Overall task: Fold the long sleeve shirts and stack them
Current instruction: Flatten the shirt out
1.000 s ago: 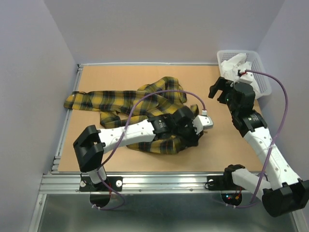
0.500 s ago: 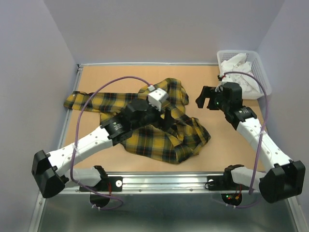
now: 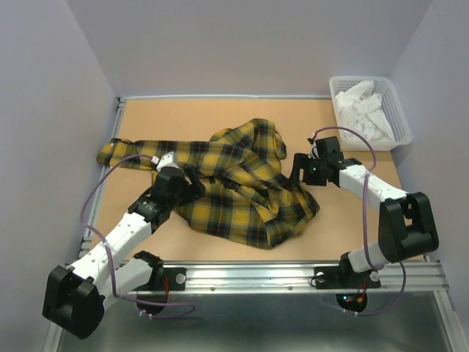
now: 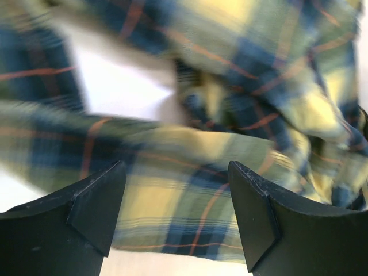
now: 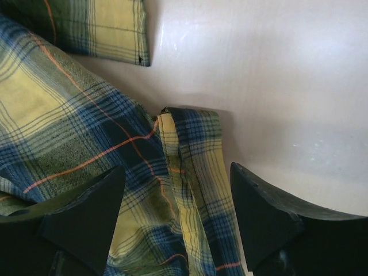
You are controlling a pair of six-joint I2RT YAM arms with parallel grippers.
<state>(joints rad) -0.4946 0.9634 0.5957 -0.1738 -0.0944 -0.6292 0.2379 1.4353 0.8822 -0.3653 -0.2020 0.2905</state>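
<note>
**Left gripper** (image 4: 175, 184): jaws apart, nothing clamped. Plaid cloth lies just beyond the tips, blurred in the wrist view. Whether the tips touch it cannot be told.

**Right gripper** (image 5: 177, 178): jaws apart, nothing clamped. It hangs over a narrow folded strip of the shirt's edge, with bare table beside it.

**Shirt** (image 3: 242, 198): one yellow and dark plaid piece, rumpled, in the middle of the table (image 3: 183, 121). One sleeve (image 3: 132, 152) runs out toward the left edge. The body is bunched, with its near right part spread toward the right arm. No fold is made yet.

**Basket** (image 3: 401, 117): at the far right corner, holding white cloth, well apart from both grippers.

**Change, left arm:** a second ago it reached across the shirt to its near right part. It has since drawn back, and its gripper is now at the shirt's left side, where the sleeve meets the body.

**Change, right arm:** it has come away from the basket and down to the shirt's right edge.

**Change, shirt:** the sleeve on the left has not shifted. The near right part, covered a second ago by the left arm, now lies open.

**Meaning for the task (judgement):** the arms appear to be taking opposite sides of the shirt to grip and flatten it. This is an early step, with folding and stacking not begun.
</note>
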